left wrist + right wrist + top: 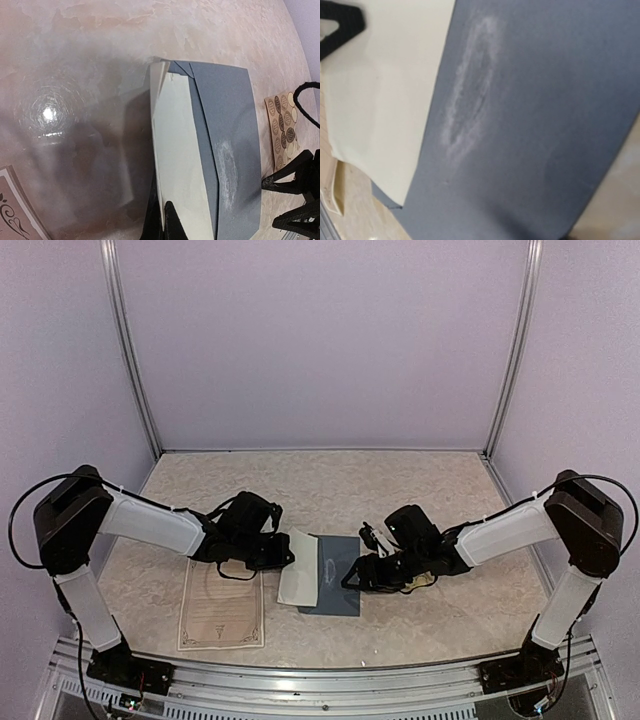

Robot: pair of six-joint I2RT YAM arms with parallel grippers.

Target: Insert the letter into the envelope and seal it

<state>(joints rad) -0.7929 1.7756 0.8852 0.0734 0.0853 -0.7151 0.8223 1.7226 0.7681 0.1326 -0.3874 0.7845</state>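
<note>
The slate-blue envelope (338, 578) lies flat at the table's middle and also shows in the left wrist view (227, 130). It fills the right wrist view (530, 125). The cream letter (298, 578) sticks out of its left side, partly tucked under the flap (180, 165). My left gripper (283, 558) is shut on the letter's left edge (167, 225). My right gripper (358, 575) sits at the envelope's right edge. In the left wrist view its two black fingers (269, 201) stand apart. They are hidden in its own view.
A small sheet of round tan stickers (282, 127) lies beyond the envelope's right side. A cream certificate with an ornate border (222, 605) lies at the front left, under my left arm. Walls close in the table at the back and both sides.
</note>
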